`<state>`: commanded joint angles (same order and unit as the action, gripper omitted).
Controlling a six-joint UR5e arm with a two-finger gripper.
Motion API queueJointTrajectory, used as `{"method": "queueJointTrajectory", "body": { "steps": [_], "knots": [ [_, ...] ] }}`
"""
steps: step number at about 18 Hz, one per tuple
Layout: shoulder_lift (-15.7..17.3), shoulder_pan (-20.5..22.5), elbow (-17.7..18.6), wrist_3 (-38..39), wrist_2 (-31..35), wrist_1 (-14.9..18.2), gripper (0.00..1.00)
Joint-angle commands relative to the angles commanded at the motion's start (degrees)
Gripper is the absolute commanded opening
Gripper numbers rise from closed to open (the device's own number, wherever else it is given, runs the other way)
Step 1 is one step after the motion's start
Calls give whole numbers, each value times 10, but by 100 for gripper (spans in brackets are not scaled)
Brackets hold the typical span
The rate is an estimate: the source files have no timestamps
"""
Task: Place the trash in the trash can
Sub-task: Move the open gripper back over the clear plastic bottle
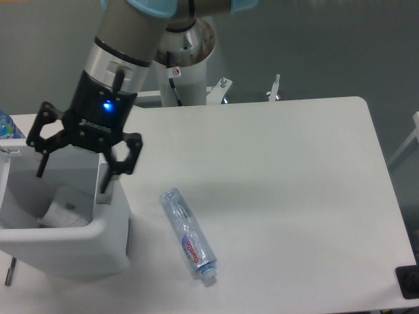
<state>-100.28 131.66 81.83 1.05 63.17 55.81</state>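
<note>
My gripper (73,176) hangs open over the white trash can (98,245) at the left, its black fingers (108,176) spread wide with nothing between them. Inside the can lies a whitish plastic package (65,212), down against the near wall. A clear water bottle (188,234) with a red-and-blue label lies on its side on the white table (281,190), just right of the can, cap toward the front edge.
A blue-labelled bottle (6,125) peeks in at the left edge behind the can. The robot's base column (190,62) stands at the back of the table. A dark object (407,281) sits at the lower right corner.
</note>
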Motion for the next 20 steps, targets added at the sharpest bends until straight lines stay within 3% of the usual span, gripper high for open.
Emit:
{"method": "queueJointTrajectory", "body": {
  "steps": [7,20],
  "knots": [
    [-44,6,-12,-2,186,-1,100],
    [-171,40,-42,-18,195,-20,100]
  ]
}}
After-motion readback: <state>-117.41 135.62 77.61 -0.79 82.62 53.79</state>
